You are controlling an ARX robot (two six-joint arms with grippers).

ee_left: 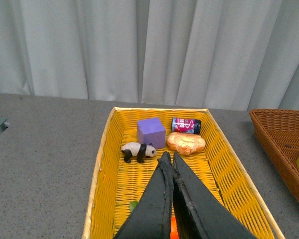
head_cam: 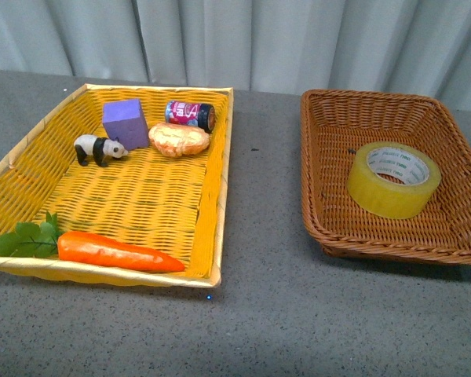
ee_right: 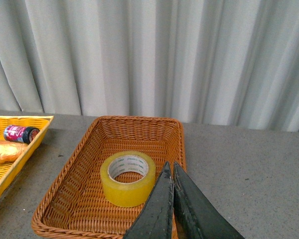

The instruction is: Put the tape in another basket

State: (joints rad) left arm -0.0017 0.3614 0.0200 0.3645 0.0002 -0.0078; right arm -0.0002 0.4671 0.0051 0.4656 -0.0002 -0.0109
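Lying flat in the brown wicker basket [head_cam: 322,157], the tape [head_cam: 393,179] is sitting on the basket floor toward its right side.

The tape is showing its white inner core upward, with small greenish printing running round it that is too small to read. The basket is resting on the grey tabletop [head_cam: 259,314], well apart from a yellow woven tray [head_cam: 212,212] to its left. That tray is holding a purple cube [head_cam: 125,122], a toy panda [head_cam: 99,148] just beside it, a peanut-shaped toy [head_cam: 178,139] and a small dark can [head_cam: 190,114] whose red label is not legible, plus a carrot [head_cam: 114,251] with green leaves along the near edge. The right gripper [ee_right: 170,172] is held level, back in front of the basket, jaws pressed together and holding nothing. The left gripper [ee_left: 169,162] is held level, back in front of the yellow tray, jaws likewise closed and empty.
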